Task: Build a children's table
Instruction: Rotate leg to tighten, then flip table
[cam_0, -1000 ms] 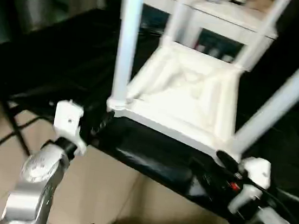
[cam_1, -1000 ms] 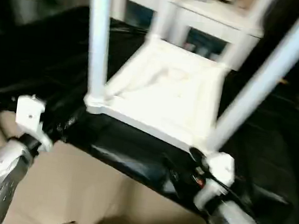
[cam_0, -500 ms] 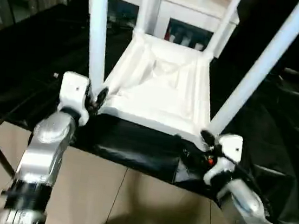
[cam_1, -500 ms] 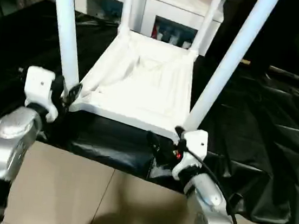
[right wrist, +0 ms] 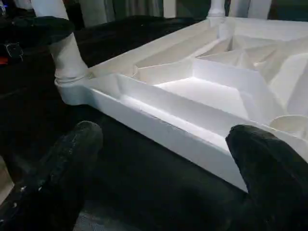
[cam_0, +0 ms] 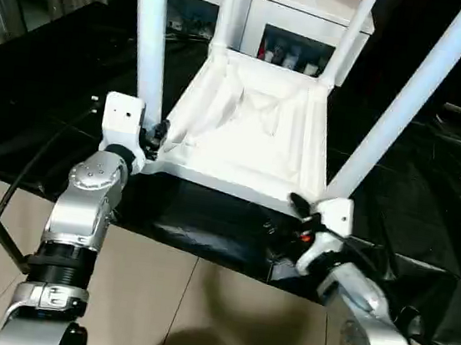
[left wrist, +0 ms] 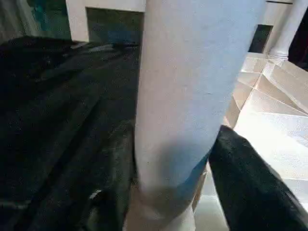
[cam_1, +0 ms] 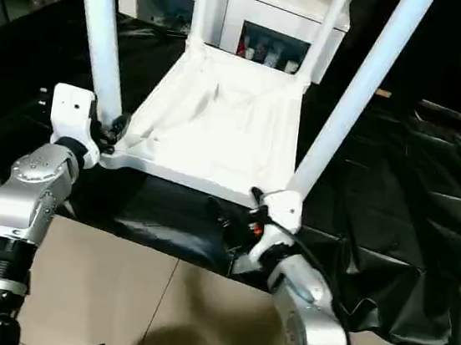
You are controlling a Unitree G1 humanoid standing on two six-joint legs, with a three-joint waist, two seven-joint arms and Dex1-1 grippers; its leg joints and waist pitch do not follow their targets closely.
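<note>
Small white plastic table (cam_0: 252, 133) upside down on black cloth for leg fitting. Left pincer (cam_0: 153, 133) straddling near tapered white leg (left wrist: 192, 91), closure unclear. Right pincer (right wrist: 159, 159) spread wide at the table's near edge, empty.

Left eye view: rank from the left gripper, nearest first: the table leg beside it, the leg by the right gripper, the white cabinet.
1. Near-left table leg: between the left gripper's fingers, at the upside-down table's near left corner.
2. Near-right table leg: across the table's near edge, by the right gripper.
3. White cabinet: beyond the table, at the back.
</note>
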